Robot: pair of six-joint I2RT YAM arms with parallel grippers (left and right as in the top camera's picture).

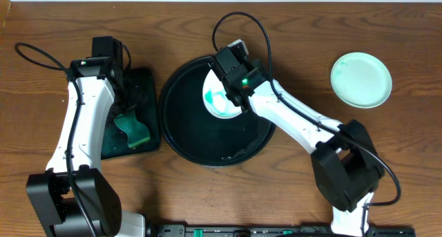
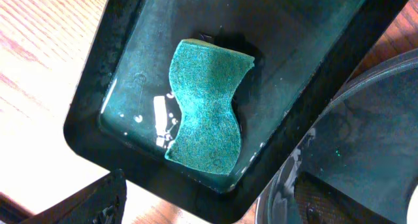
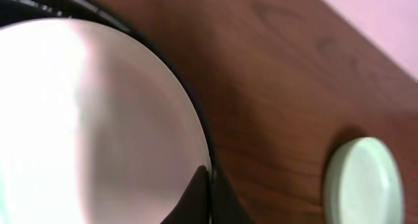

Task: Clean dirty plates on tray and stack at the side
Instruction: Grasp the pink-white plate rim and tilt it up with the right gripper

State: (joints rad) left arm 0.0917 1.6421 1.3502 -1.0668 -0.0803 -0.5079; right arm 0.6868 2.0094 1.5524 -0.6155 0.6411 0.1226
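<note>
The tray (image 1: 181, 137) sits at the middle of the table (image 1: 290, 195), round, black and glossy, with a raised rim. One plate (image 1: 218, 99) is inside it, in its upper half. This plate is pale, almost white, with teal smears across its face. In the overhead view it shows as a partial disc rather than a full circle, so it seems tipped up on edge, though the angle is hard to judge. The right gripper (image 3: 210, 188) is at the plate's edge nearest the tray's far rim. In the right wrist view its dark fingers (image 3: 191, 201) are pinched on the rim, one on each side of the thin edge. From that side the plate looks smooth, pale and glossy, with no smears showing.

A mint plate (image 1: 361, 79) lies flat on the table well to the right of the tray. It is pale green, round and shallow, and looks clean.

Just left of the tray, touching or nearly touching its rim, is a small tray (image 2: 111, 74), black and rectangular, holding teal-tinted water. A teal sponge (image 2: 206, 110) with a waisted outline lies in it. The left gripper (image 2: 206, 209) hangs above the sponge with its fingers spread wide, holding nothing.
</note>
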